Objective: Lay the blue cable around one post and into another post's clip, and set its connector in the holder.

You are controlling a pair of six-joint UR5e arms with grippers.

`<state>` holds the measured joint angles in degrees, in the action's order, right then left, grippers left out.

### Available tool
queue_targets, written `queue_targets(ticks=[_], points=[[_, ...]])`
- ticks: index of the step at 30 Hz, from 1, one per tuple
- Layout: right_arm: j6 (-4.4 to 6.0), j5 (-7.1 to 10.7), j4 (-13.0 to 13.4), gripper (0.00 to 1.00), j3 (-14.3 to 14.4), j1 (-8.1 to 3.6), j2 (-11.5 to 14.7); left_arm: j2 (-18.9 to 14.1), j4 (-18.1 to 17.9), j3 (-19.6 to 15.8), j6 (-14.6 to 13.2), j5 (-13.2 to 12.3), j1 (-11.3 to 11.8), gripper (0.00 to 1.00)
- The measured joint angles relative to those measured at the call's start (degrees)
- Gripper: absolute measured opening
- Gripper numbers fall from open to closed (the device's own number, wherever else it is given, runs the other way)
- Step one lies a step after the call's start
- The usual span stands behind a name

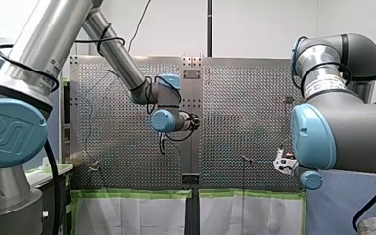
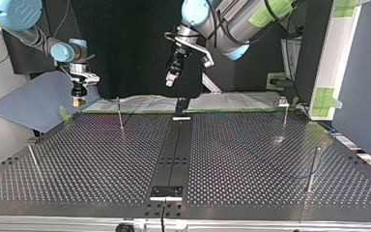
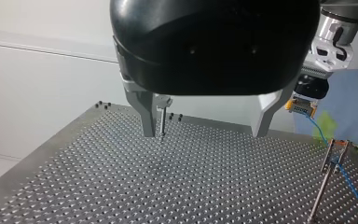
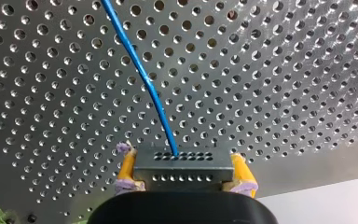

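The right wrist view shows my right gripper (image 4: pixel 185 169) pinching the connector (image 4: pixel 182 161). My left gripper (image 3: pixel 205 122), fingers spread, hangs near a bare post (image 3: pixel 321 184).

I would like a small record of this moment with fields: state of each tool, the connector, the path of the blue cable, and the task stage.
Left tool: open, empty, above the perforated table
Right tool: shut on the connector, yellow pads at both its sides
Blue cable: runs from the connector over the table and past the top of a post; clipped or not, cannot tell
Stage: connector held, not yet set in a holder
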<state>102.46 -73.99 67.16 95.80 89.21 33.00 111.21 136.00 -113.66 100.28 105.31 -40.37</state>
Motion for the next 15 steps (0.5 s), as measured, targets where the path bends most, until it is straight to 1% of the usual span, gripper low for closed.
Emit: queue_targets(ticks=[8,11,15], points=[[-0.03,0.03,0.0,0.36,0.0,0.04,0.0,-3.8,-0.7,-3.8,-0.1,-0.1,0.7,0.98],[-0.03,0.05,0.0,0.36,0.0,0.05,-0.1,-5.4,-1.5,-5.4,-0.1,0.0,1.0,0.98],[-0.01,0.06,0.0,0.36,0.0,0.11,0.0,-7.6,-3.3,-7.6,-0.1,1.0,2.1,0.98]])
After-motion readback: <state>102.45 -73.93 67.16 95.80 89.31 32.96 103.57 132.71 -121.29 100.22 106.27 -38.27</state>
